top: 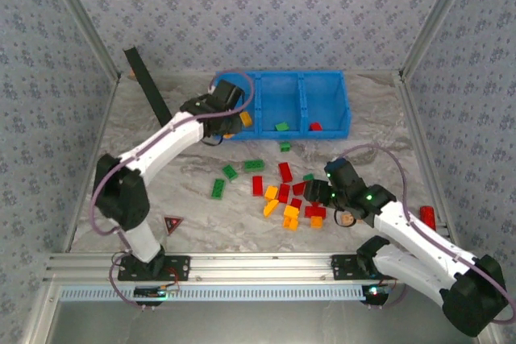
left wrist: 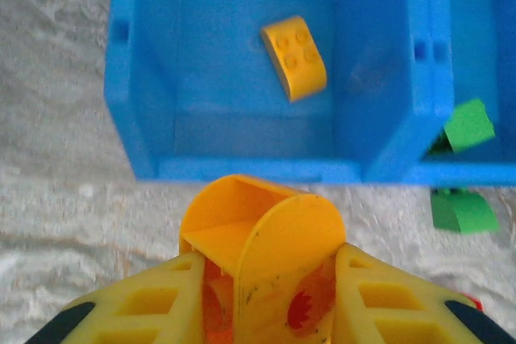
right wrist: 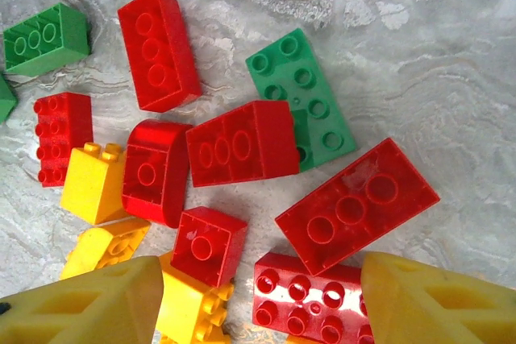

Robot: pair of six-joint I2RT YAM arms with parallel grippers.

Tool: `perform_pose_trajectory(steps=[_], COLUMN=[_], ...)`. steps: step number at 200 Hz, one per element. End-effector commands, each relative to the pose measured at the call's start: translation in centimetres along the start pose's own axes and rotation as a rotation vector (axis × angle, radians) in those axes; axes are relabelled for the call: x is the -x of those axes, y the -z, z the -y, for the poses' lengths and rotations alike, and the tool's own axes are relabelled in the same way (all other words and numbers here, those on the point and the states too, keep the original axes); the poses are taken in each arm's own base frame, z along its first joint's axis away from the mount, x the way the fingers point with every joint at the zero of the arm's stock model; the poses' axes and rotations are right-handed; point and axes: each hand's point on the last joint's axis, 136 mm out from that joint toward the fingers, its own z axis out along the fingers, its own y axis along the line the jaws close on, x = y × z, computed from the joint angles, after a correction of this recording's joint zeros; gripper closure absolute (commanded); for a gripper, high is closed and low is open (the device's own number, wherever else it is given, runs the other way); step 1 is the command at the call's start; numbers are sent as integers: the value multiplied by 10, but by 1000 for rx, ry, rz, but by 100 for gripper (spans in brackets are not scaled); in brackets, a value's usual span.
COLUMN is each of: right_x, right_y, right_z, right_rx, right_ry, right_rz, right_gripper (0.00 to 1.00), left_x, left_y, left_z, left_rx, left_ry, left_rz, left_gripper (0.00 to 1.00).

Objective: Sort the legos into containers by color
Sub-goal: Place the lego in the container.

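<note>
Gleaming studded red, yellow, green legos (right wrist: pixel 242 142)

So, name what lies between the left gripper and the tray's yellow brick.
Left wrist view: the left gripper holds a curved yellow lego; beyond it, the tray's near wall, then bare floor.

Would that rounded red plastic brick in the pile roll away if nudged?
The rounded red plastic brick looks rigid and glossy, so it would probably slide rather than bend. It lies hollow underside up, hemmed in by a yellow plastic brick and a longer red brick, so rolling seems unlikely. Its curved end might slip in a pincer.
</note>
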Motion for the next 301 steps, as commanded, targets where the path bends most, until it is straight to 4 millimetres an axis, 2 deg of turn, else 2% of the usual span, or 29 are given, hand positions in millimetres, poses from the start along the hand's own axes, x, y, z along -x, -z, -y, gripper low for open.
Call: perform_pose_trajectory(steps=[1, 47, 69, 92, 130, 175, 200, 259, 301], right_x=[1, 1, 5, 6, 12, 26, 30, 24, 30], right_y=[-4, -18, -22, -29, -42, -54, -61, -78, -90], right_z=[2, -6, -9, -9, -17, -25, -24, -14, -20], right_rx=[0, -12, -28, -48, -51, -80, -99, -168, -174], right_ry=[-48, -25, -14, -4, 12, 58, 60, 74, 97], right_rz=[31, 14, 19, 10, 2, 1, -13, -70, -80], right_gripper=[32, 32, 32, 32, 33, 34, 36, 37, 38], left_x=[24, 53, 55, 53, 55, 58, 58, 54, 50], left_y=[-11, -50, -64, -68, -57, -34, -25, -6, 6], left_z=[7, 4, 3, 6, 8, 7, 5, -6, -17], left_rx=[-19, -24, -29, -44, -70, -88, -90, -87, -79], left_ry=[-34, 5, 9, 3, -5, -13, -20, -19, -13], left_rz=[-3, -32, -61, -76, -70, -47, -42, -32, -24], left_gripper=[70, 70, 70, 67, 65, 63, 63, 62, 61])
